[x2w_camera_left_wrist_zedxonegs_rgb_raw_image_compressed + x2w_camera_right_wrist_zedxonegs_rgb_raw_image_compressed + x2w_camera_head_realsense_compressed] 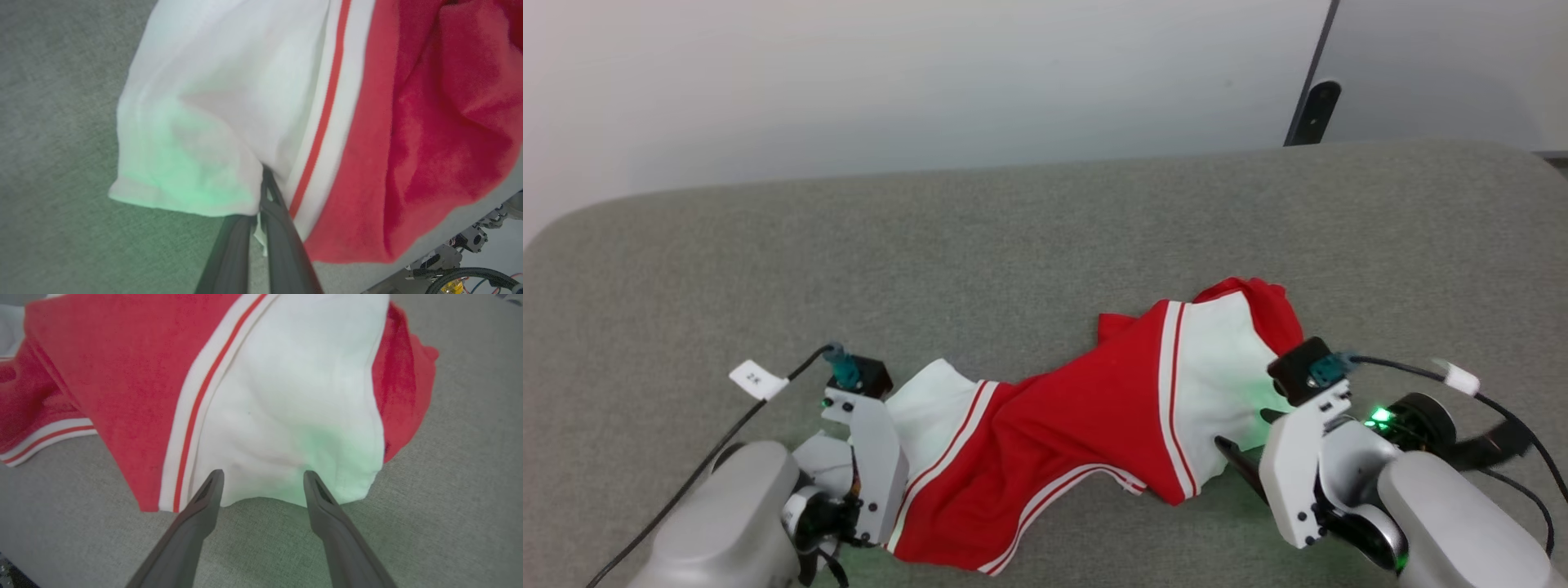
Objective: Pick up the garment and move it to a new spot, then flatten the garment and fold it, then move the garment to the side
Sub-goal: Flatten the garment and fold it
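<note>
Red garment [1086, 408], pinched by left gripper [264, 181], lies before right gripper [262, 476].

My left gripper [264, 185] had its tips buried under the garment [429, 122], which ran off that wrist view's top edge; the cable tag [757, 379] carried print too small to read.
</note>
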`<state>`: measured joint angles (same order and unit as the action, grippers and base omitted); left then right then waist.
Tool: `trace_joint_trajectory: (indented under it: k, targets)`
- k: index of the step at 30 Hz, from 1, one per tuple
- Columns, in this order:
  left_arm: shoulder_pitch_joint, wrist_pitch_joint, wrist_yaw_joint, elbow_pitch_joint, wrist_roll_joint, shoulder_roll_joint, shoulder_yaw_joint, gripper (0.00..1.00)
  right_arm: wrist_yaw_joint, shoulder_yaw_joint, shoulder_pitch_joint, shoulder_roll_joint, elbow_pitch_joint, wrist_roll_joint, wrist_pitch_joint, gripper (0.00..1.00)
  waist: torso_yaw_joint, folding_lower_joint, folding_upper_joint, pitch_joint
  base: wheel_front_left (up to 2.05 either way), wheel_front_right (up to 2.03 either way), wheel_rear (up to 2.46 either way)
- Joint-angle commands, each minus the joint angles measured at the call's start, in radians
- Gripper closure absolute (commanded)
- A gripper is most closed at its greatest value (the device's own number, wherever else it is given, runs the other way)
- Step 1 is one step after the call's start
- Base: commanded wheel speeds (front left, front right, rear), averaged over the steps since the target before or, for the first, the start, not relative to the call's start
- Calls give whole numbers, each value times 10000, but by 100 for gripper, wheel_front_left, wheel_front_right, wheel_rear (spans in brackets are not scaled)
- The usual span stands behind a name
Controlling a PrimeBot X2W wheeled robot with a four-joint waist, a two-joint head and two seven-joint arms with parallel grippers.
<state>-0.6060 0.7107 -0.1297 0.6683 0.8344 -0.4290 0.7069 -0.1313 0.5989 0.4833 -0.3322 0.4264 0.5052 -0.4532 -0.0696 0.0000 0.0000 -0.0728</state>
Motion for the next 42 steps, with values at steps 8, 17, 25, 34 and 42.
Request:
trace_joint_trajectory:
  k: [8, 17, 25, 34, 42]
  targets:
    - [-453, -369, -1, 180, 405, 104, 553, 100, 11, 1039, 1037, 212, 1068, 647, -1281, 0, 343, 0, 0, -398, 0, 0, 0]
    - [-755, -794, 1, 459, 866, 145, 1127, 100, 11, 1476, 1532, 549, 2442, 1046, -2075, 0, 503, 0, 0, -570, 0, 0, 0]
    - [-977, -1035, 7, 686, 1287, 74, 1598, 100, 11, 1756, 1869, 712, 2968, 1382, -2360, 100, 564, 0, 0, -478, 0, 0, 0]
    - [-1313, -1116, -1, 746, 1708, -179, 1977, 100, 11, 1676, 2226, 492, 2687, 1927, -2464, 100, 490, 0, 0, -8, 0, 0, 0]
    - [-1821, -991, -1, 512, 1846, -610, 2134, 100, 11, 1113, 2191, -227, 1377, 2795, -2579, 100, 451, 0, 0, 630, 0, 0, 0]
